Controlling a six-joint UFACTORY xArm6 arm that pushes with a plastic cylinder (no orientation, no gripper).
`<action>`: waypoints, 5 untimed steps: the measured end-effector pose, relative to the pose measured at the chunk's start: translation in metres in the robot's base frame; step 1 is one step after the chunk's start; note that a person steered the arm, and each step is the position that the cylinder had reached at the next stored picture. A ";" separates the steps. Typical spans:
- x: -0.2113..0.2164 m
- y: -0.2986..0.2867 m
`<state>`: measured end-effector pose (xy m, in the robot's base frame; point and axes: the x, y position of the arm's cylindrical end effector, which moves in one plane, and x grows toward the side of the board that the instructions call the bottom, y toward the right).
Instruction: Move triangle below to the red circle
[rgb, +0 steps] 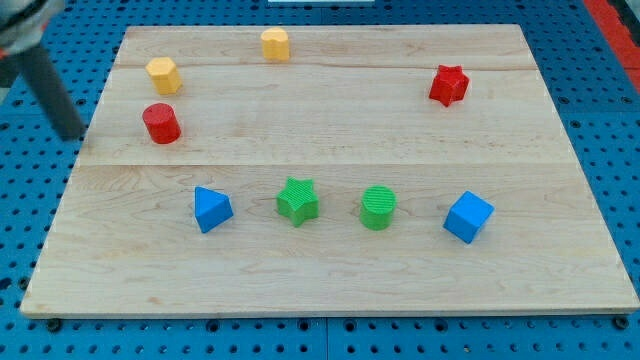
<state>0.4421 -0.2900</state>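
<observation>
My tip (72, 135) is at the board's left edge, blurred; it has no jaws and touches no block. From it the blue triangle (212, 210) lies toward the view's right and bottom, well apart, while the red circle (160, 123) is near on the right. The rod leans toward the view's upper left; I judge the triangle needs a push up and left.

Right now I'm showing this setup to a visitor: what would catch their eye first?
Probably the row of four bright blocks near the view's bottom: blue triangle, green star, green cylinder, blue cube. Next, the blurred dark rod at the view's left, my tip just off the board's edge, left of the red cylinder. A red star sits alone at upper right.
</observation>
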 end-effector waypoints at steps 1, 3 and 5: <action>0.107 0.083; 0.143 0.182; 0.123 0.168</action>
<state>0.5655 -0.1215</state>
